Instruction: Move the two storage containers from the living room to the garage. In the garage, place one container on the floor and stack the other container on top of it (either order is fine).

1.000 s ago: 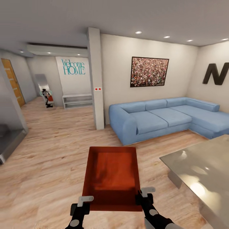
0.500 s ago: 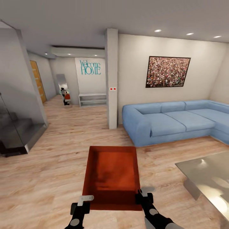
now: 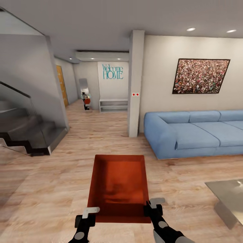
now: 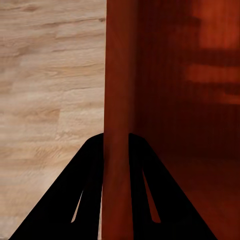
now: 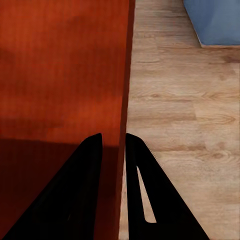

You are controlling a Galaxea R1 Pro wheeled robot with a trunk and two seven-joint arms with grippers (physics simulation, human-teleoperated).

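I hold one orange-red storage container (image 3: 118,187) in front of me above the light wood living room floor (image 3: 50,189). My left gripper (image 3: 90,216) is shut on the container's near left corner; in the left wrist view its black fingers (image 4: 90,190) clamp the thin wall (image 4: 117,125). At the near right corner my right gripper (image 3: 153,208) is shut on the rim, and its fingers (image 5: 92,190) pinch the wall (image 5: 124,110) in the right wrist view. The container is empty and lidless.
A blue sofa (image 3: 192,133) stands at the right, with a glass coffee table (image 3: 227,197) corner at the lower right. A white pillar (image 3: 135,84) rises ahead. Dark stairs (image 3: 30,135) with a glass rail are at the left. A hallway with a wooden door (image 3: 61,86) opens between them.
The camera has turned left: sofa, pillar and table have shifted right in the picture and the stairs have come into view. The container and both grippers keep their places relative to me.
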